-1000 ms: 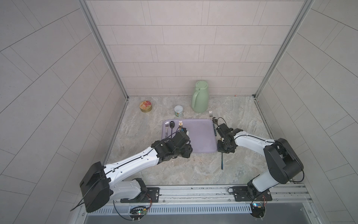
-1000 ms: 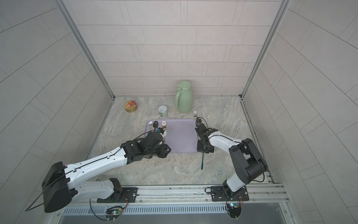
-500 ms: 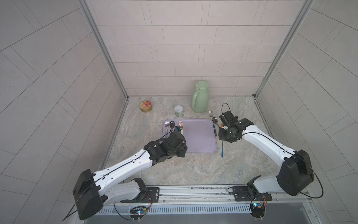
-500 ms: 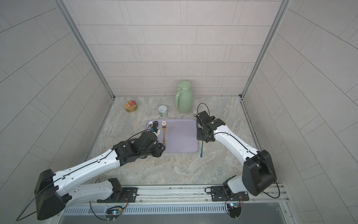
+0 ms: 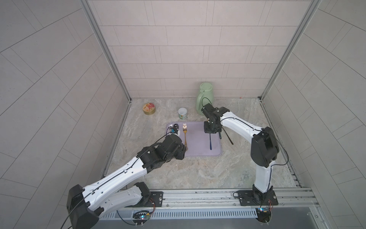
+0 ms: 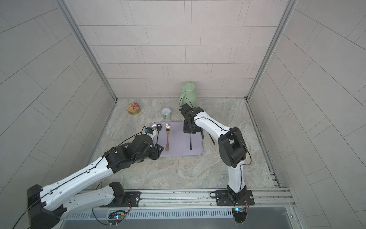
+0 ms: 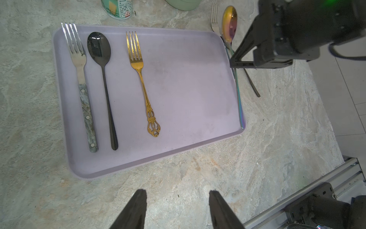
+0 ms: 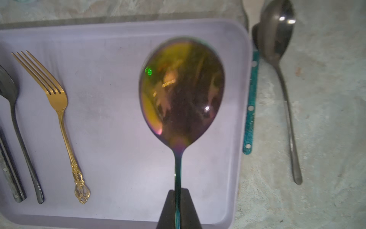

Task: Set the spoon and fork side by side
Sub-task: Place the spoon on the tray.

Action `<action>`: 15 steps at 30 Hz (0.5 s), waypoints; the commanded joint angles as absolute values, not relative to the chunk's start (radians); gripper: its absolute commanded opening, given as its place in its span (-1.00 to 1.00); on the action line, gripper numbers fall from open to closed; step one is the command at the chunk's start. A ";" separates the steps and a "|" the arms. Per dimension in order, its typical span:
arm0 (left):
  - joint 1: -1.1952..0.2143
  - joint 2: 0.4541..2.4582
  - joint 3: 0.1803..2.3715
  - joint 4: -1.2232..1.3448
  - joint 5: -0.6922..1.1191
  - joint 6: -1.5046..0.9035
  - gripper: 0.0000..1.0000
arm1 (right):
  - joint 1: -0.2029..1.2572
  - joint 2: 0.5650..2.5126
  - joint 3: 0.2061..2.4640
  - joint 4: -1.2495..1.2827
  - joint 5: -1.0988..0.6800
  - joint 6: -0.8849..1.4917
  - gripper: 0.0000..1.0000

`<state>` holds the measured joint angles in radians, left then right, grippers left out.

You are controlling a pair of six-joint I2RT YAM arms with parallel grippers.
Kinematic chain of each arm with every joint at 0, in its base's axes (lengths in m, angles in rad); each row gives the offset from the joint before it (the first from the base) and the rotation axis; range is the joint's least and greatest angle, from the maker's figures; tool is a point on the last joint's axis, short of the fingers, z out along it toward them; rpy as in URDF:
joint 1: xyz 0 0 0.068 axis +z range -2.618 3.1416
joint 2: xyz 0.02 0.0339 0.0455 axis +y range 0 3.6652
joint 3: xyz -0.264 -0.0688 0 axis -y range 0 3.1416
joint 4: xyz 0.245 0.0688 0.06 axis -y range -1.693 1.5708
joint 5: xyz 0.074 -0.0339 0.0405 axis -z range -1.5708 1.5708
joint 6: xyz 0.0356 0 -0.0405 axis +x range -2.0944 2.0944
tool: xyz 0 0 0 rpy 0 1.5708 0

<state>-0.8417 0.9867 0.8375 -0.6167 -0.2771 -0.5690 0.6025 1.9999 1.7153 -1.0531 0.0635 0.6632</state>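
- Step in hand: carry and place. The right gripper (image 8: pixel 178 193) is clamped on the thin neck of the iridescent metal spoon (image 8: pixel 182 89), just behind the bowl. The rest of the handle (image 5: pixel 210 141) trails back under the wrist.
- Spoon's place: under the gripper, over the right part of the lilac rectangular plastic tray (image 8: pixel 111 138). Its height above the tray cannot be told.
- Long axis: in line with the gripper, bowl ahead of the fingertips, handle end back toward the robot's base. The bowl looks hollow side up.
- The gold ornate-handled metal fork (image 8: pixel 59 111) lies flat on the tray, well apart to the gripper's left, tines ahead, roughly parallel to the spoon.
- Further left lie a black metal spoon (image 7: pixel 99 47) and a silver fork with a marbled grey handle (image 7: pixel 79 59), just beside each other.
- Next move, as I judge it: shift left until the spoon is just beside the gold fork, hold the axis parallel, lower, then let go. The thin handle may roll on release.
- Left gripper (image 7: pixel 176 193): jaws apart, empty, over bare marbled stone tabletop (image 7: pixel 178 174), with the tray ahead of its fingertips.
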 commanded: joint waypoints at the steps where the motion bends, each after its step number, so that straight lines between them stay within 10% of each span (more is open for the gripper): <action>1: -0.834 0.973 0.816 -0.642 -0.260 -0.563 0.06 | 0.634 2.101 1.835 -1.118 0.059 0.671 -1.00; 15: -0.830 0.971 0.800 -0.623 -0.233 -0.565 0.06 | 0.689 2.498 2.285 -1.219 0.002 0.726 -1.00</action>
<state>-0.8360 0.9867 0.8158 -0.6170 -0.2501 -0.5694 0.6811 2.4752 2.2375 -1.1820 0.0135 0.6991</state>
